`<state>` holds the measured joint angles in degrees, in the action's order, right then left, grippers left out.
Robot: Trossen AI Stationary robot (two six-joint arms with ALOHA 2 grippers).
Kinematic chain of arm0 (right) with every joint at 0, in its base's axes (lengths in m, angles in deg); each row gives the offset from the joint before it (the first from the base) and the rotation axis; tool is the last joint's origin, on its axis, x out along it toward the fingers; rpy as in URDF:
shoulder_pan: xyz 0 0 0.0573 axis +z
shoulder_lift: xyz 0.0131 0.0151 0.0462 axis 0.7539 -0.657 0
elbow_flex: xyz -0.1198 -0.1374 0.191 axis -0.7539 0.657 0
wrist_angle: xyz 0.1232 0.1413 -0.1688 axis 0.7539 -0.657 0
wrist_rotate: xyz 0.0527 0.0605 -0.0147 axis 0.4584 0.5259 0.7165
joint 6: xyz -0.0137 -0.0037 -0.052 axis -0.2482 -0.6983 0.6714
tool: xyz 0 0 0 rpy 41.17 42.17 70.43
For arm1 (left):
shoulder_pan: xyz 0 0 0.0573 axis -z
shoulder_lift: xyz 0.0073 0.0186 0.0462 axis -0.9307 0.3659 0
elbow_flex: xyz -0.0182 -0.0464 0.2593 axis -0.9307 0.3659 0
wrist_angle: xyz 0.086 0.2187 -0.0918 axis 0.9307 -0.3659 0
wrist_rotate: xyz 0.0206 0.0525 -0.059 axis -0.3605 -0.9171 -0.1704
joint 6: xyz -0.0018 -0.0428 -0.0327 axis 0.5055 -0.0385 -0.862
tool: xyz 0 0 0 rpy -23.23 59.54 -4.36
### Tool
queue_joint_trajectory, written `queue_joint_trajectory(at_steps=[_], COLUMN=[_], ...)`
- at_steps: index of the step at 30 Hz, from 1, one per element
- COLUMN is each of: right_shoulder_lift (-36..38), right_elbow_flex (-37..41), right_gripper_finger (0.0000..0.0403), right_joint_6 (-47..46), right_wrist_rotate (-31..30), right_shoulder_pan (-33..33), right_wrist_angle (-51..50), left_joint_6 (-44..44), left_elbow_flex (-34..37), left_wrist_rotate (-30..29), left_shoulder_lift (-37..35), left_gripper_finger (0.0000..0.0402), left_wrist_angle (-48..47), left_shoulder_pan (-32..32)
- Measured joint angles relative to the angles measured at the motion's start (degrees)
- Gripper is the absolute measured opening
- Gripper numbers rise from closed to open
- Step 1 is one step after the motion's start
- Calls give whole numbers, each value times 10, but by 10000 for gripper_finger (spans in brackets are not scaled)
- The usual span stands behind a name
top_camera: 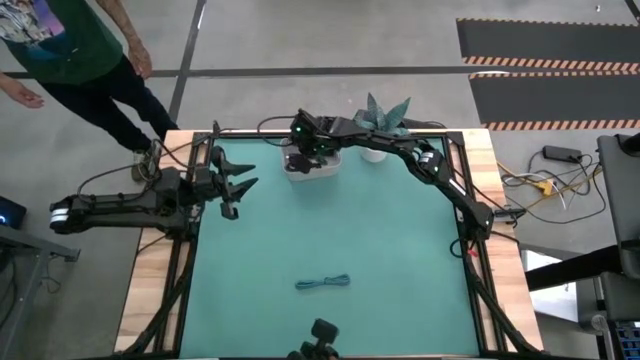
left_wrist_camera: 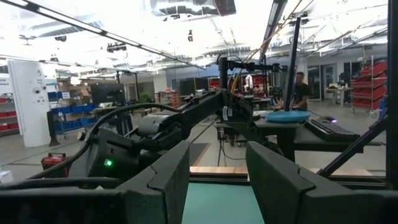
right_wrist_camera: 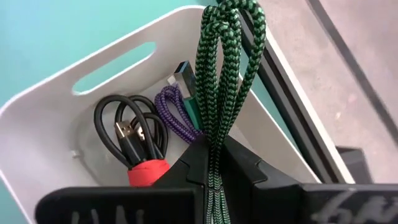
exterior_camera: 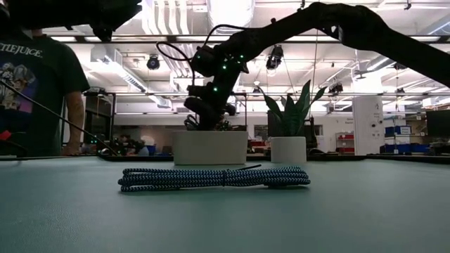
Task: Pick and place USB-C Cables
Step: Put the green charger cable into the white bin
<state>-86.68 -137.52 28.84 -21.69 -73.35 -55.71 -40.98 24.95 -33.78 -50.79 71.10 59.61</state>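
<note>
Right gripper (right_wrist_camera: 214, 163) clamped shut on looped green-and-black braided USB-C cable (right_wrist_camera: 225, 74), held directly over white rectangular plastic bin with slot handle (right_wrist_camera: 56, 106); in high view, same gripper (top_camera: 305, 148) at upper centre of frame above the bin (top_camera: 322, 168), near far edge of teal table mat (top_camera: 340, 235). Inside bin in right wrist view: black coiled cable with red band (right_wrist_camera: 127, 138), purple braided cable (right_wrist_camera: 174, 118), plus a metal USB plug tip poking up beside the green loops. Green cable held above bin, loop ends sticking out past the fingers over bin's rim, clear of contents. Teal-blue braided cable bundle (top_camera: 322, 283) lying flat on mat, lower centre of high view, well apart from bin; in low view, same bundle (exterior_camera: 214, 178) stretched across centre foreground, in front of bin (exterior_camera: 209, 148). Small white pot with spiky green plant (top_camera: 380, 125) just right of bin in high view. Left gripper (top_camera: 238, 185) at left edge of mat, upper left of high view, jaws spread open, holding nothing, hovering clear of cables. Person in dark green printed T-shirt (top_camera: 60, 45) standing at upper left corner off the table, also at left edge of low view.
</note>
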Motion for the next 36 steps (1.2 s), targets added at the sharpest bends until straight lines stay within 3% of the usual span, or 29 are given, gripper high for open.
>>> queue_joint_trajectory(at_steps=[9, 36], right_shoulder_lift=[0, -2], right_elbow_flex=[0, 3], right_gripper_finger=[18, 22], right_joint_6=[-84, -40], right_wrist_rotate=[-1, 0], right_shoulder_pan=[0, -1], right_wrist_angle=[2, 2], left_joint_6=[0, -15], left_elbow_flex=[0, 0], left_wrist_rotate=[0, 0], left_shoulder_lift=[-5, -17], left_gripper_finger=[143, 143], left_wrist_angle=[-16, -31], left_shoulder_pan=[0, 0])
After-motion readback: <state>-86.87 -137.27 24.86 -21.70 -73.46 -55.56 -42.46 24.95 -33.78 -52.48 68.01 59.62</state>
